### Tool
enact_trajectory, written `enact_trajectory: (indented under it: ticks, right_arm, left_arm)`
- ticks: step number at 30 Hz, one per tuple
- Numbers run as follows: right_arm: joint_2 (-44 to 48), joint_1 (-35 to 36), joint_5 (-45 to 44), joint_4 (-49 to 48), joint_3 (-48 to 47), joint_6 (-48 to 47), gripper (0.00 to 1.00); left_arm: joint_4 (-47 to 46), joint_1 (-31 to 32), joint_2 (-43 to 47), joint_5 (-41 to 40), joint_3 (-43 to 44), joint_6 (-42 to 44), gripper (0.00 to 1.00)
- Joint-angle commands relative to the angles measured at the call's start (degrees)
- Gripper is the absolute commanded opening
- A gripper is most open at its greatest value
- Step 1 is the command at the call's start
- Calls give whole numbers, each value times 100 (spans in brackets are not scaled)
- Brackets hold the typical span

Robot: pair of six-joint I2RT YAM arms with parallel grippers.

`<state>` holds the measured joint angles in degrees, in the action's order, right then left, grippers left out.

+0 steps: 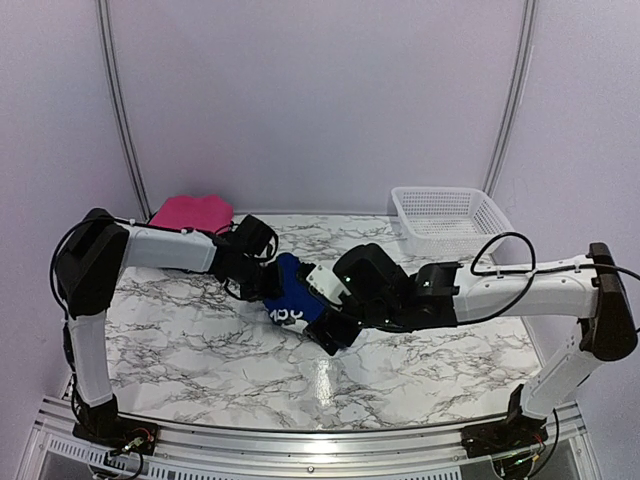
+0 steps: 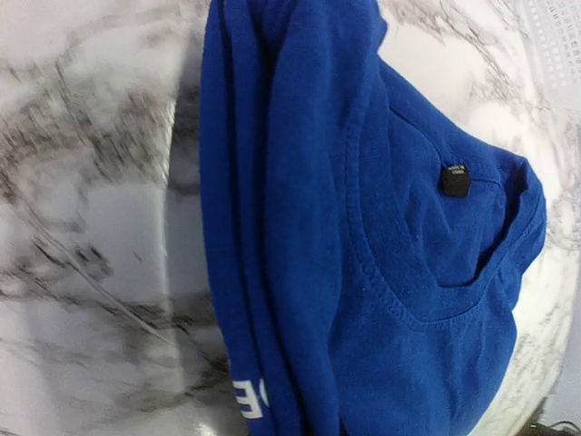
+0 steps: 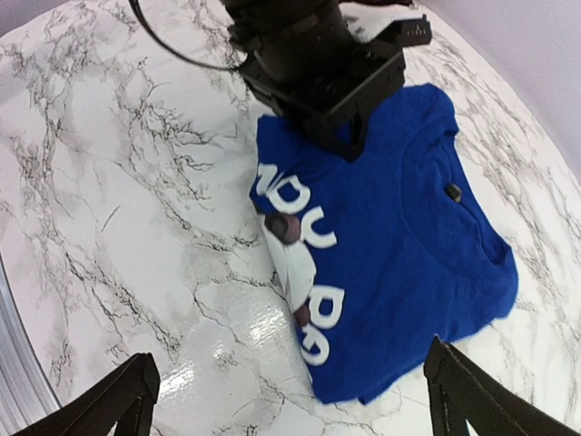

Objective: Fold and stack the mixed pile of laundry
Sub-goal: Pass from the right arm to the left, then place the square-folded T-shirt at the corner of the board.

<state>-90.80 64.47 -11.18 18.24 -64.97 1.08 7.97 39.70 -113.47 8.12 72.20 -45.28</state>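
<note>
Two garments make up the pile, and they lie well apart. The pink garment point(image 1: 190, 212) sits neatly folded at the far left corner of the table point(image 1: 200, 350). The blue garment point(image 3: 399, 263) lies near the table's middle, partly folded, with its white lettering and neckline showing.

The left end effector point(image 3: 349, 136) is pressed together on the blue cloth's left edge. Its own wrist view is filled with gathered blue folds, so it appears to be pinching a layered edge. The right end effector point(image 3: 290, 359) hangs over the garment's near side with its fingers spread, holding nothing.

The step in hand looks like picking up the blue garment to move it. To do it well, the right arm should probably take a matching pinch along the same edge, catching every layer, so the cloth lifts level and does not twist from a single point. The carry should stay low and slow, because the marble looks slick and the whole garment could slide. The lifted garment should land flat before either end effector lets go. The white basket point(image 1: 445, 215) at the far right corner has no part in this.
</note>
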Motion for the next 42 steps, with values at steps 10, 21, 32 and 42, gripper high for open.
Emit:
enact_trajectory:
  ticks: [10, 21, 32, 42]
  right_arm:
    - [672, -323, -201, 438, 430, 417, 98]
    - [535, -343, -66, 656, 281, 419, 99]
    - [403, -338, 81, 688, 180, 490, 98]
    - [318, -338, 153, 729, 92, 554, 99]
  left_arm:
    - [3738, -1075, -1237, -1929, 3555, 3467, 0]
    - [4110, -1494, -1373, -2362, 4912, 4497, 0]
    - [4225, -1553, -1065, -2334, 5446, 4656, 0]
    - [4275, -1552, -708, -2257, 5458, 4572, 0]
